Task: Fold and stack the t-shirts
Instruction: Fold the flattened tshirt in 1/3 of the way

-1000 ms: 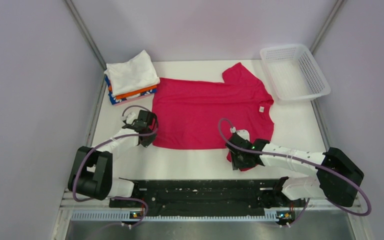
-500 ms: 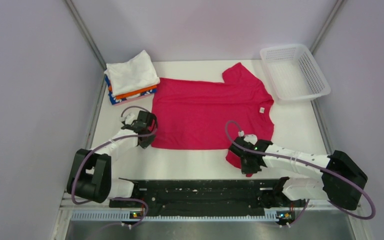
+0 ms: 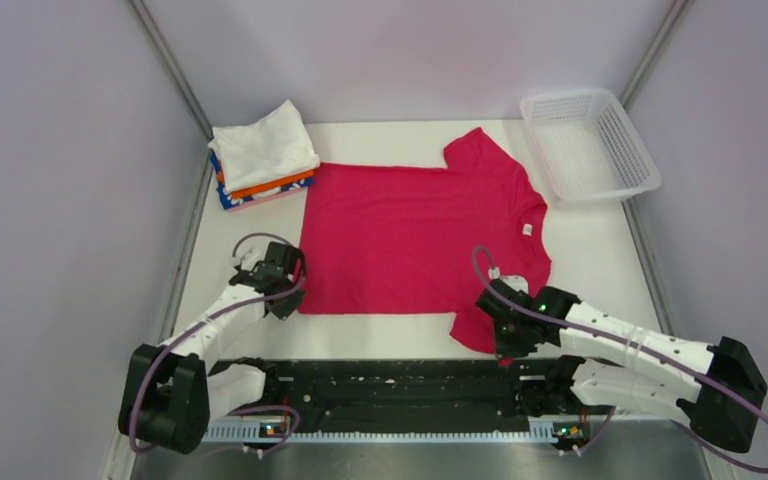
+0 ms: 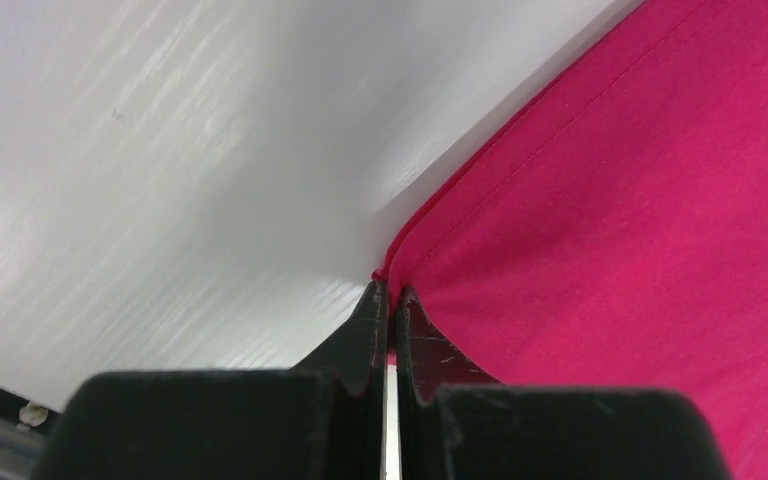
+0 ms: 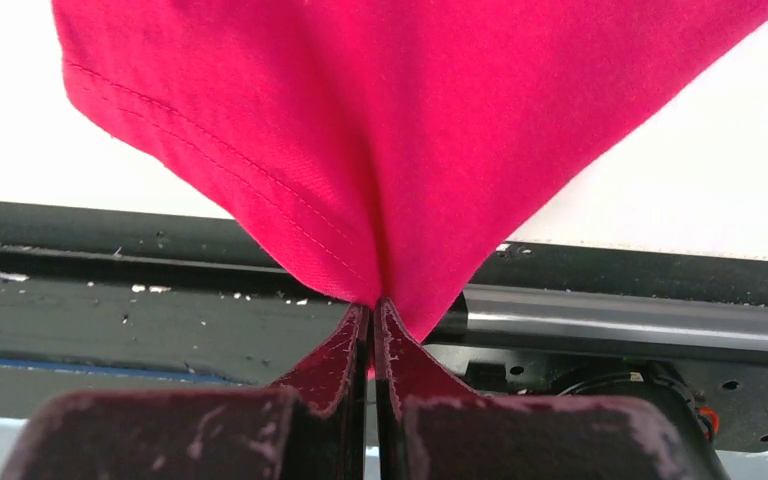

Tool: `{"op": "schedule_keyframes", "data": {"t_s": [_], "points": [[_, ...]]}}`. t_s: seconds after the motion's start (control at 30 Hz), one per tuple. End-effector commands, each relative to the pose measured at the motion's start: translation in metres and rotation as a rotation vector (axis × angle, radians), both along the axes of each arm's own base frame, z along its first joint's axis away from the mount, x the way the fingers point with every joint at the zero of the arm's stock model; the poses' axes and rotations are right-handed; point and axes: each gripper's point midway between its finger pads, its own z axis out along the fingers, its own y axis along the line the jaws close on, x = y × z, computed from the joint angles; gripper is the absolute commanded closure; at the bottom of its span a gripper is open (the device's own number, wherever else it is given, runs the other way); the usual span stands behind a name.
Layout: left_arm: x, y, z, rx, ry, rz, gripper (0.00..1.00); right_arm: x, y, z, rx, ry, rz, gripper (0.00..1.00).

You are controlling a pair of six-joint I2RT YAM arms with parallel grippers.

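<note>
Top view: crimson t-shirt [image 3: 410, 235] spread flat ahead of left gripper [image 3: 282, 297] and right gripper [image 3: 505, 343], folded stack [image 3: 260, 158] beyond the left. Left wrist: left gripper [image 4: 388, 295] clenched on hem corner, likely tensioning cloth. Right wrist: right gripper [image 5: 372, 305] pinching sleeve tip, cloth tented ahead, probably to smooth before folding.

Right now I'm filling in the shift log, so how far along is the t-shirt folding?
Done: a stack of folded shirts sits at the far left. In hand: the crimson shirt lies spread flat, the left gripper shut on its hem corner, the right gripper shut on its near sleeve. Left: every fold of this shirt, then placing it on the stack.
</note>
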Motion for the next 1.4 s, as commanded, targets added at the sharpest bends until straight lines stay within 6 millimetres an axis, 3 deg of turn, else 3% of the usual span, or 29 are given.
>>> {"op": "schedule_keyframes", "data": {"t_s": [0.0, 0.13, 0.3, 0.53, 0.87, 1.37], "points": [[-0.025, -0.001, -0.002, -0.038, 0.047, 0.020, 1.00, -0.004, 0.008, 0.016, 0.065, -0.009, 0.029, 1.00], [-0.030, 0.002, 0.007, -0.040, 0.012, 0.023, 1.00, -0.003, 0.008, 0.017, 0.073, -0.016, 0.041, 1.00], [-0.017, -0.006, 0.024, -0.080, -0.061, 0.010, 1.00, 0.016, 0.020, 0.029, 0.098, -0.101, 0.055, 1.00], [0.023, -0.018, 0.050, -0.122, -0.174, 0.006, 1.00, 0.079, 0.024, 0.065, 0.007, -0.345, -0.008, 1.00], [0.070, -0.016, 0.072, -0.070, -0.188, 0.015, 1.00, 0.167, 0.030, 0.115, 0.057, -0.539, -0.102, 1.00], [0.127, 0.005, 0.086, -0.078, -0.205, 0.054, 1.00, 0.254, 0.007, 0.156, 0.017, -0.665, -0.111, 1.00]]}}
